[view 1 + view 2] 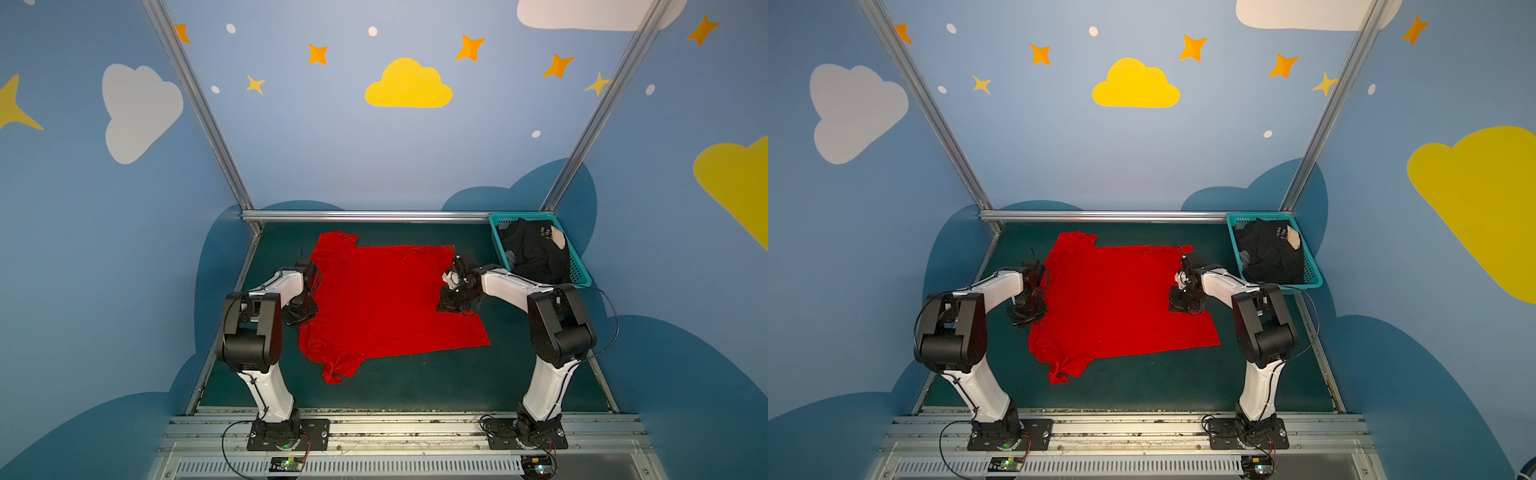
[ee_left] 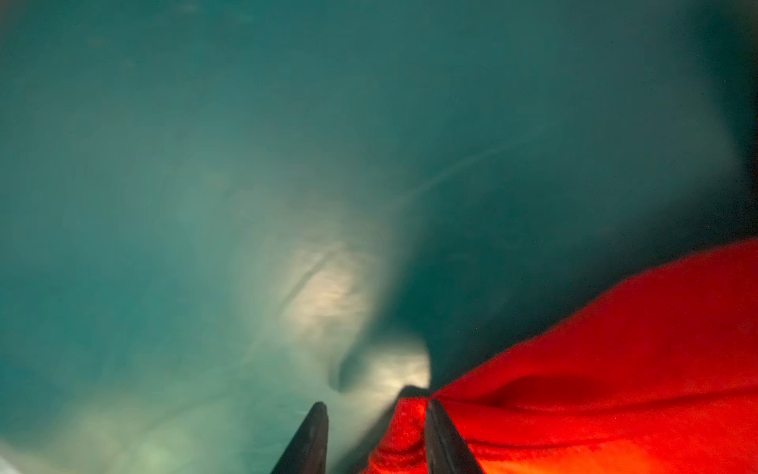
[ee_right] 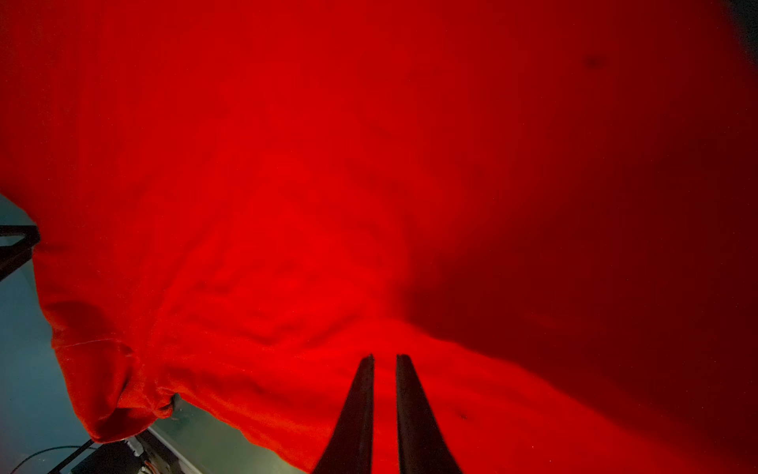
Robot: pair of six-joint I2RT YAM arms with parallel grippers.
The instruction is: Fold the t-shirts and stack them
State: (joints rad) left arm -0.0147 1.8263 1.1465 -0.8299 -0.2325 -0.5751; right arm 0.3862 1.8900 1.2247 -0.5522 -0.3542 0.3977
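A bright red t-shirt (image 1: 386, 299) (image 1: 1113, 299) lies spread flat on the dark green mat, with a bunched sleeve toward the front. My left gripper (image 1: 301, 309) (image 1: 1027, 311) points down at the shirt's left edge. In the left wrist view, this gripper (image 2: 376, 404) is open and the red hem (image 2: 615, 369) lies between its fingers against one of them. My right gripper (image 1: 451, 303) (image 1: 1181, 303) hangs over the shirt's right part. In the right wrist view, that gripper (image 3: 386, 357) shows a narrow gap above the red cloth (image 3: 328, 164). Black t-shirts (image 1: 534, 253) (image 1: 1271, 253) lie crumpled in the basket.
A teal lattice basket (image 1: 521, 216) (image 1: 1258, 216) stands at the back right corner. An aluminium rail (image 1: 365, 215) runs along the back edge, with slanted posts at both corners. Bare green mat (image 1: 415, 382) shows in front of the shirt.
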